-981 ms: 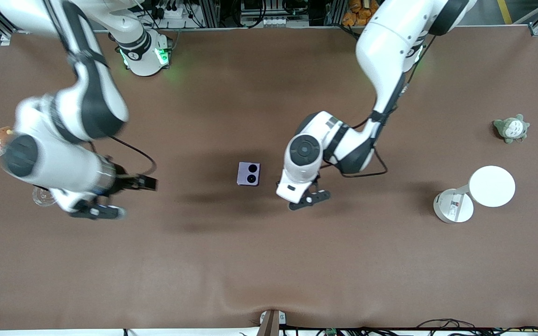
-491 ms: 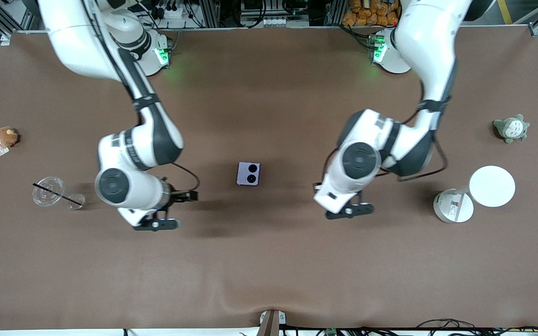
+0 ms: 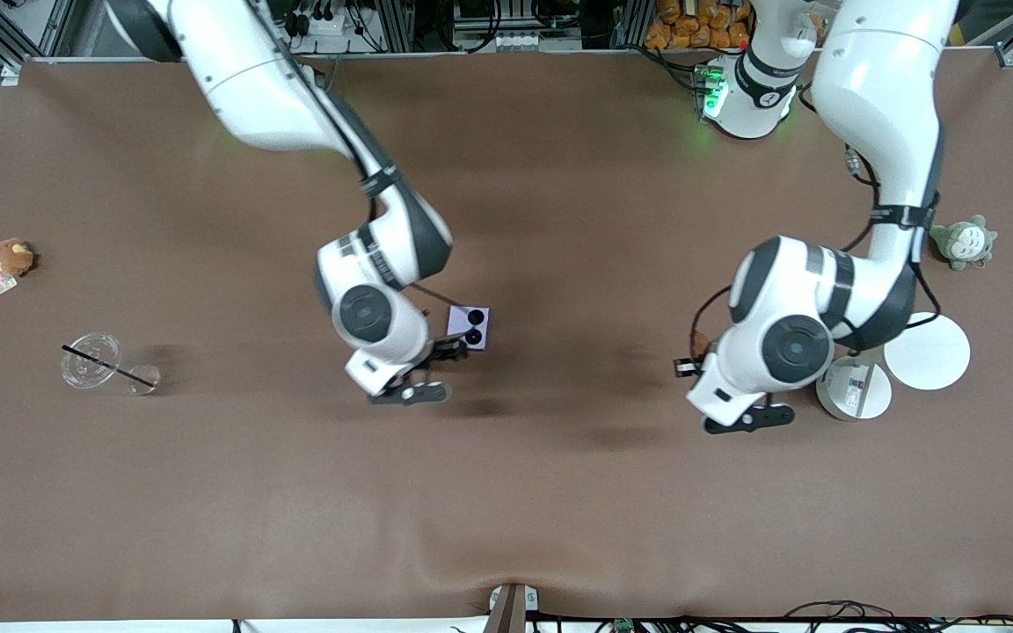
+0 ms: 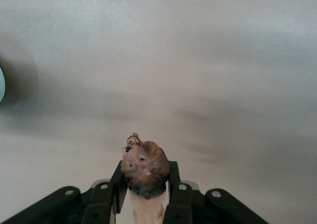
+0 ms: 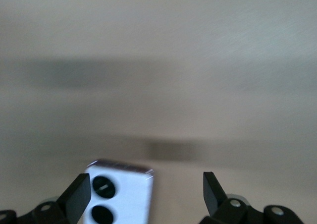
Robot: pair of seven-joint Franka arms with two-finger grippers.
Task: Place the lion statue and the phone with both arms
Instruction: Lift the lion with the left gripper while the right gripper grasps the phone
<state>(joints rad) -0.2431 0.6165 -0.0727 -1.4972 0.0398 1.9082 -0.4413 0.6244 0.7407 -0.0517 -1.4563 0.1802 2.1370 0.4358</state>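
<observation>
Matt brown covering on the table (image 3: 506, 492), cloth-like, faintly rippled at its six o'clock edge. Smooth pale lavender casing on the phone (image 3: 469, 327), two glossy black circles on its face. Rough, dull orange-brown finish on the lion statue (image 4: 144, 172), darker at the mane. Glossy white shells with black bands on the arms (image 3: 876, 132). Matt black plastic on the left gripper (image 4: 143, 196) and right gripper (image 5: 143, 194).

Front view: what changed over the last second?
Right gripper swept, open, from near the clear cup to beside the phone. Left gripper, shut on the lion statue, moved from beside the phone toward the white lamp. Phone, plushes, cup and lamp stayed put.
</observation>
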